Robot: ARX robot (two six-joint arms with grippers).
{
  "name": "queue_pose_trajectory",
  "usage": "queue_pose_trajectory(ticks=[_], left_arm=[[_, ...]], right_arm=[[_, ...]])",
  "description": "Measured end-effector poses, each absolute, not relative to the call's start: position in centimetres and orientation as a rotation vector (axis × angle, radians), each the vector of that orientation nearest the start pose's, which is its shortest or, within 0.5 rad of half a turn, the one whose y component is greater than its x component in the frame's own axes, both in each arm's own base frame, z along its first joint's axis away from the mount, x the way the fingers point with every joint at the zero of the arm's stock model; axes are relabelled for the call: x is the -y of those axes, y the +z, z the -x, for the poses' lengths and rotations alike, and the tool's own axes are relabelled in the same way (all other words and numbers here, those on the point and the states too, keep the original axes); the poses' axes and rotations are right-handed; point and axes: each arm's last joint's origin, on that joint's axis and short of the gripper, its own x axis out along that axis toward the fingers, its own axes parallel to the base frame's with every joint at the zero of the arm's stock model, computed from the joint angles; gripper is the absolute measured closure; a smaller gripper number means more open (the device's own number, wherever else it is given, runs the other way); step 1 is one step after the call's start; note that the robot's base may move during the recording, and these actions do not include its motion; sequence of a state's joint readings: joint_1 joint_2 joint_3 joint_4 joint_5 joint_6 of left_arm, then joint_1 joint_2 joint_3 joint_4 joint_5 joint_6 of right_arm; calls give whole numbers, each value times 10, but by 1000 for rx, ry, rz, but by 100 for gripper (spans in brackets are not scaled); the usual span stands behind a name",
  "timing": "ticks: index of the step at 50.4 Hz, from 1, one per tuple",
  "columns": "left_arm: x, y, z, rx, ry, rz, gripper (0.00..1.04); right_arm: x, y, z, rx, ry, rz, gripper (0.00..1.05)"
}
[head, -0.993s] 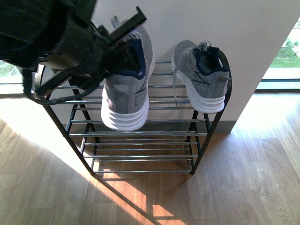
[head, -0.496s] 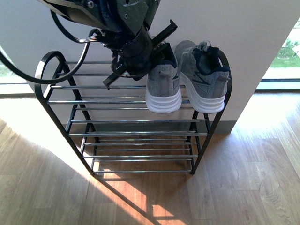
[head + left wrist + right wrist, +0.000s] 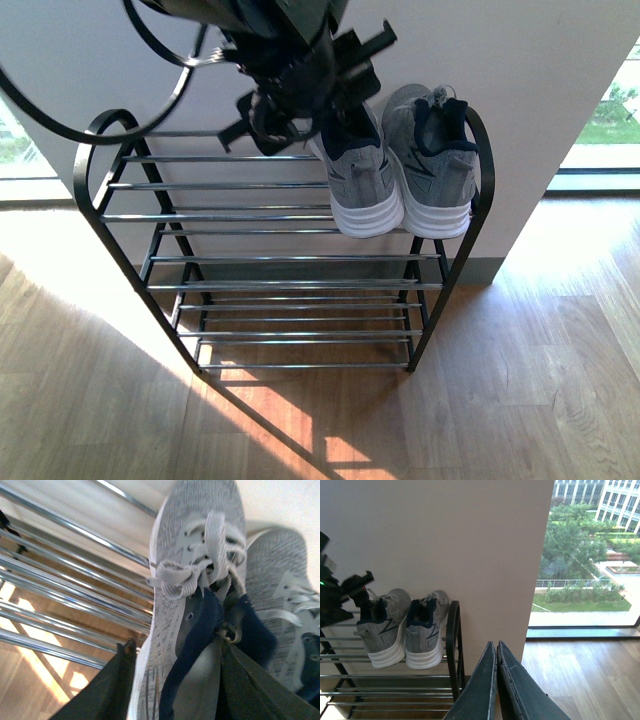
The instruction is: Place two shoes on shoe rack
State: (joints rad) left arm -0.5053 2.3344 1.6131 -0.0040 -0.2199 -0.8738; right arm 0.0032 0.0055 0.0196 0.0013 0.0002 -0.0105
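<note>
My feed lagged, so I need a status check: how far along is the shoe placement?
Done: one grey sneaker sits on the top tier of the shoe rack, by its right frame. In hand: the left gripper is letting go of the second sneaker, which looks set down beside the first. Left: withdraw. The right gripper is shut, empty, away from the rack.

Daylight is coming in hard from the windows (image 3: 605,120) at the sides, so the wooden floor (image 3: 520,380) is glowing warm. The shoe rack (image 3: 290,285) is throwing striped shadows into a sunny patch beneath it (far left is washing out nearly white). The left arm (image 3: 280,60) is reading as a dark silhouette. In the left wrist view the grey sneaker (image 3: 195,555) is looking soft and the chrome bars (image 3: 60,525) are glinting. The right end effector (image 3: 495,652) is blurring up close.
</note>
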Motion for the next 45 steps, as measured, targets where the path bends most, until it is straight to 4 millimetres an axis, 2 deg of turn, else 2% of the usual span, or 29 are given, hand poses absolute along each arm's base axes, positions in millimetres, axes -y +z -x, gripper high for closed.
queue_pose_trajectory(ticks=[3, 6, 9, 11, 16, 25, 30, 33, 36, 40, 45], left_arm=[[226, 137, -425, -671, 47, 568, 40], [210, 170, -402, -568, 63, 544, 25], [192, 193, -379, -489, 76, 523, 13], [184, 201, -368, -459, 85, 503, 8], [159, 214, -338, -394, 116, 449, 10], [113, 223, -279, -308, 186, 346, 9], [73, 222, -229, -280, 227, 289, 9], [57, 221, -209, -266, 267, 258, 9], [49, 220, -202, -166, 139, 234, 19], [40, 214, -189, -25, -3, 118, 37], [32, 206, -178, -7, -10, 53, 55]], right_arm=[[0, 170, -97, 15, 3, 10, 103], [0, 170, -97, 15, 3, 10, 103], [0, 170, -97, 15, 3, 10, 103], [0, 170, -97, 15, 3, 10, 103], [0, 170, -97, 15, 3, 10, 103], [0, 170, -97, 15, 3, 10, 103], [0, 170, -97, 15, 3, 10, 103], [0, 170, -97, 15, 3, 10, 103], [0, 170, -97, 15, 3, 10, 103], [0, 170, -97, 15, 3, 10, 103], [0, 170, -97, 15, 3, 10, 103]])
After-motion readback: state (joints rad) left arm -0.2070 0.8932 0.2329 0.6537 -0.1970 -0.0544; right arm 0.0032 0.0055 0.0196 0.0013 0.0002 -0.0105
